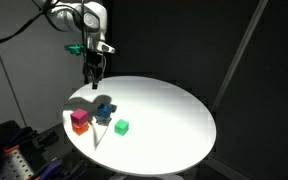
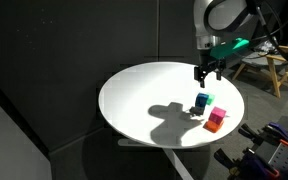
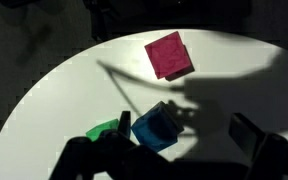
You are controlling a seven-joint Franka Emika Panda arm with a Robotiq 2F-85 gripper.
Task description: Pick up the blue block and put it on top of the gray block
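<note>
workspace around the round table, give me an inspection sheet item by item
surface: round white table, lit, the arm's shadow across it
job's things: blue block near the table's edge, not held; gray block cannot be told apart for sure, perhaps beneath the blue one
clutter: magenta block stacked on an orange block; green block beside them on the table
grippers: gripper above the blocks, open, holding nothing
cables: dark cable running to the arm
surroundings: black backdrop; wooden armchair beyond the table
</note>
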